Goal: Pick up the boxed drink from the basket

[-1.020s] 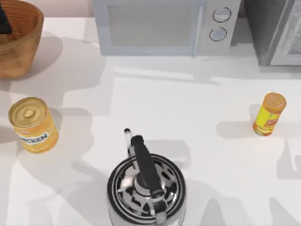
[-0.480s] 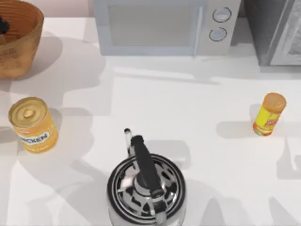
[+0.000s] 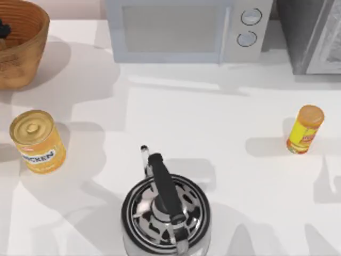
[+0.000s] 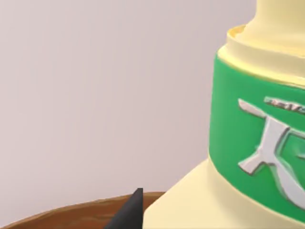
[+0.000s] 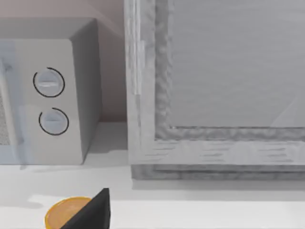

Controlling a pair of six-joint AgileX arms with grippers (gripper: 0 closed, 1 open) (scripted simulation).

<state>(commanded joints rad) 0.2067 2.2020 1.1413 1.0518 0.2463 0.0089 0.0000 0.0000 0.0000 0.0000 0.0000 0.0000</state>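
you have one basket (image 3: 21,40) top left, one drink (image 4: 257,143) close at the left gripper (image 3: 4,29), grip state unclear; one can (image 3: 37,141), one kettle (image 3: 165,213), one bottle (image 3: 305,129).

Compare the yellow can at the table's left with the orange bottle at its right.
The yellow can is wide and squat; the orange bottle is slim. The can has a flat gold lid and dark lettering; the bottle has a rounded orange cap and a red-and-yellow label. Both stand upright on the white table.
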